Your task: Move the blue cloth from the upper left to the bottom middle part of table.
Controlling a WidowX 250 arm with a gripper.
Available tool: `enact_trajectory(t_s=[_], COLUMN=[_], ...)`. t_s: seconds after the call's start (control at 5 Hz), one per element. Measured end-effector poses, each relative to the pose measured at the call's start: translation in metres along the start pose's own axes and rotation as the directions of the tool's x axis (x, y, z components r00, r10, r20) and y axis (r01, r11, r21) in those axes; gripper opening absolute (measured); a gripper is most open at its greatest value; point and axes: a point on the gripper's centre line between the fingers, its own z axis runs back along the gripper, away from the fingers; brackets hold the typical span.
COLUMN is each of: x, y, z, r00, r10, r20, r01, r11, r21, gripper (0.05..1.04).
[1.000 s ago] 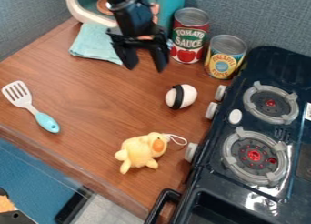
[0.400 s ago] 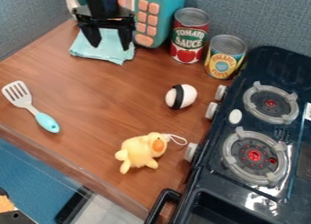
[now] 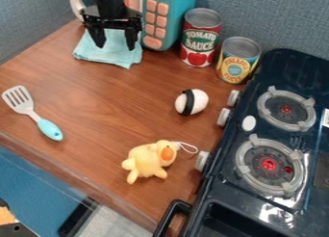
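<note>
Your gripper (image 3: 116,47) is open, its two fingers spread over the light-blue cloth (image 3: 114,57), which lies at the table's upper left by the toy microwave (image 3: 158,20). Judge contact before closing: you want both tips low enough to pinch a fold rather than skim it. Then lift clear, and keep the trailing fabric off the yellow plush duck (image 3: 147,160).

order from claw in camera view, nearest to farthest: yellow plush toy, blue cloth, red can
1. Blue cloth, at the claw, upper left.
2. Red can, upper middle, right of the claw.
3. Yellow plush toy, lower middle of the view.
</note>
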Motion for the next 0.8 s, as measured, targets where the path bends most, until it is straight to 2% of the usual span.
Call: enact_trajectory(t_s=[0.2,0.4,0.6,0.8], x=[0.009,0.011,0.007,0.004], y=[0.008,0.022,0.03,0.032], z=[-0.013,-0.015,-0.02,-0.02], r00=[0.999,0.997,0.994,0.991], r10=[0.031,0.075,0.099,0.117], r20=[-0.027,-0.027,-0.049,-0.059], r01=[-0.031,-0.073,-0.095,-0.111], r11=[0.999,0.996,0.992,0.99], r21=[0.025,0.057,0.079,0.091], gripper=[0.999,0.999,0.999,0.999])
